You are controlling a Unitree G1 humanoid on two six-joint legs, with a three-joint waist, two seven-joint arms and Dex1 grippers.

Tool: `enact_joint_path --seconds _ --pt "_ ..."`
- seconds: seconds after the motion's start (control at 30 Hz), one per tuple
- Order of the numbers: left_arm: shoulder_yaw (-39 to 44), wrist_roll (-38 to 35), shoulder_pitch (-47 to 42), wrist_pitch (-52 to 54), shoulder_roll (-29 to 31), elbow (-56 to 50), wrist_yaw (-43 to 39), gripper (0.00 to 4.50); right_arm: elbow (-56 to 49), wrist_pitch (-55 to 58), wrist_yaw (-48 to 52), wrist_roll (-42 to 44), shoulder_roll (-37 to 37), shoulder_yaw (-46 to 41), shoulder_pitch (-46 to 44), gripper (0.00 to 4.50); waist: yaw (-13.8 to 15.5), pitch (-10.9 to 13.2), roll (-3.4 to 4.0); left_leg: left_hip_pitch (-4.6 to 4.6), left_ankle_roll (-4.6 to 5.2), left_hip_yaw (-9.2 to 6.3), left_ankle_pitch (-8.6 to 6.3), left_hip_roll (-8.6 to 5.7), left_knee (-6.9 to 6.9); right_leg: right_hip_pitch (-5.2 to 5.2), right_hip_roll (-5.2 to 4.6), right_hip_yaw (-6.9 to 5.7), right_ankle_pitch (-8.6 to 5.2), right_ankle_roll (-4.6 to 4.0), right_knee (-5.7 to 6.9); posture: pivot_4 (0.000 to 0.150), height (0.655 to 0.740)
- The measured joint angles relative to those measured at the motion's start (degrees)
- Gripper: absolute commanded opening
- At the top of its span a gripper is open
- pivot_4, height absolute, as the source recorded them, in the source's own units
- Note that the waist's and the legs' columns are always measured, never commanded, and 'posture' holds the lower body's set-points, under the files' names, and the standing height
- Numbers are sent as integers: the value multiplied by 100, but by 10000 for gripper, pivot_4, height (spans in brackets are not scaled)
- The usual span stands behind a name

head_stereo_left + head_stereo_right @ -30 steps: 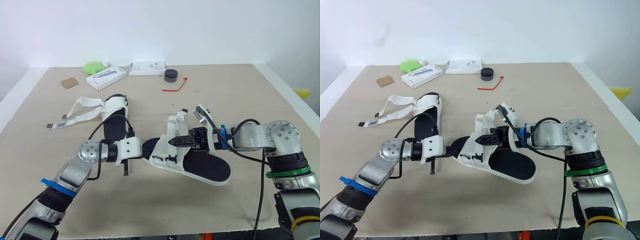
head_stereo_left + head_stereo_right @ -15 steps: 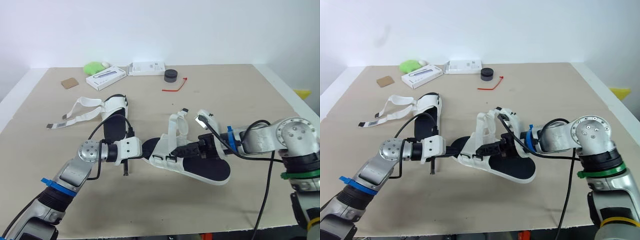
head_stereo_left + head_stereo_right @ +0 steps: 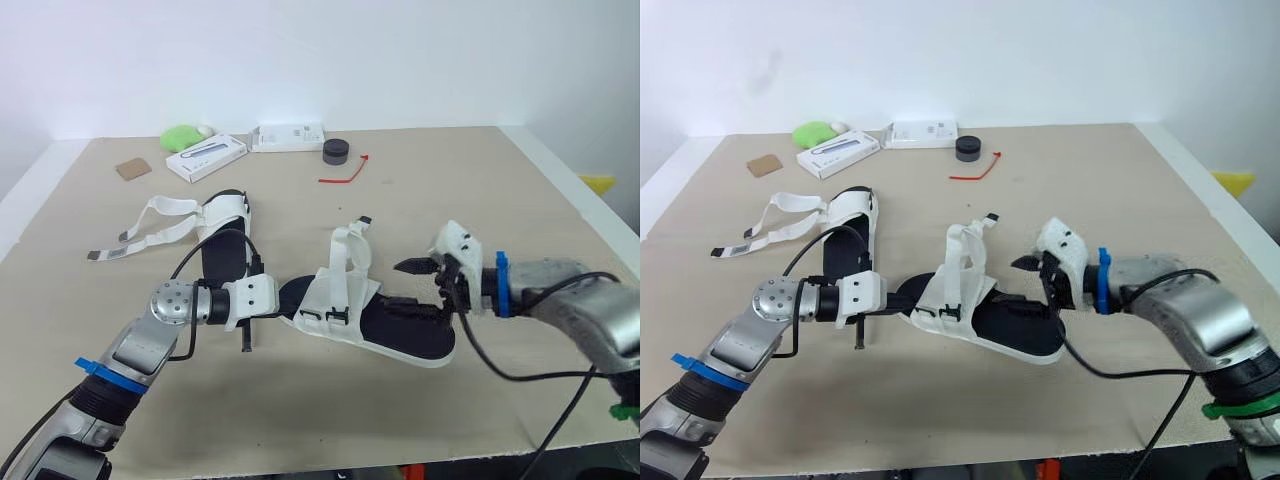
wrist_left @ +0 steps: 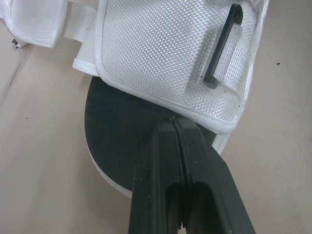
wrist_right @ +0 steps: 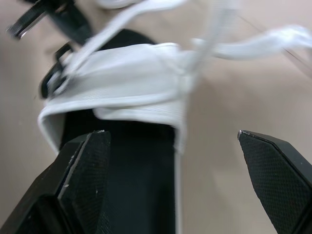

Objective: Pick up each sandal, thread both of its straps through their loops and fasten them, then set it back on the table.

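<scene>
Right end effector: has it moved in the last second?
Yes. The right end effector has pulled back rightward, off the straps of the near sandal, and is open.

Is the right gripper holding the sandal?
No, the right gripper is wide open in its wrist view, not closed on the sandal ahead of it.

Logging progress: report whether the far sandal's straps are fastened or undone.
Undone. The far sandal's two straps lie spread out flat across the table, away from its body.
</scene>
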Motion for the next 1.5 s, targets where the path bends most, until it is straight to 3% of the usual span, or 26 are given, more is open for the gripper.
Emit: enact_joint_path --seconds 0.23,0.6,1.03,1.23,1.27,1.33,1.5 --pt "-1 0 3 44 0 -44 -3 0 288 -586 256 -850 603 17 137 44780 0 2 -5 2 -1 9 -1 -4 0 -1 -3 11 1 2 -1 1500 7400" --pt "59 -42 62 308 36 -292 -24 0 1460 -903 832 -1461 1328 17 -364 493 -8 5 -9 10 -1 15 -1 -4 0 -1 0 17 3 0 1 1500 7400" --pt "141 -288 154 577 123 -522 -274 0 3486 -2076 1831 -2430 2234 215 -1783 493 5 9 -12 -2 4 14 -10 -19 0 -34 -28 14 24 -33 -3 1500 7400" --pt "126 -248 122 602 33 -469 -231 0 3883 -2302 2019 -2631 2354 213 -1987 493 16 8 -12 -1 4 12 -10 -26 1 -30 -41 9 27 -30 -2 1500 7400" --pt "126 -236 120 630 6 -465 -223 0 3886 -2261 2050 -2631 2353 200 -1987 7167 17 8 -12 1 4 11 -10 -28 1 -28 -44 9 28 -28 -2 1500 7400" --pt "125 -224 113 642 -50 -429 -187 0 3868 -2175 2164 -2617 2265 139 -1986 12917 24 8 -11 3 4 10 -10 -33 1 -23 -47 9 30 -25 -2 1500 7400" --pt "65 -221 40 628 -130 -305 -118 0 3477 -1512 2875 -2327 1708 15 -1976 36377 64 7 -9 13 6 9 -8 -44 3 -13 -59 7 32 -19 -1 1500 7400"
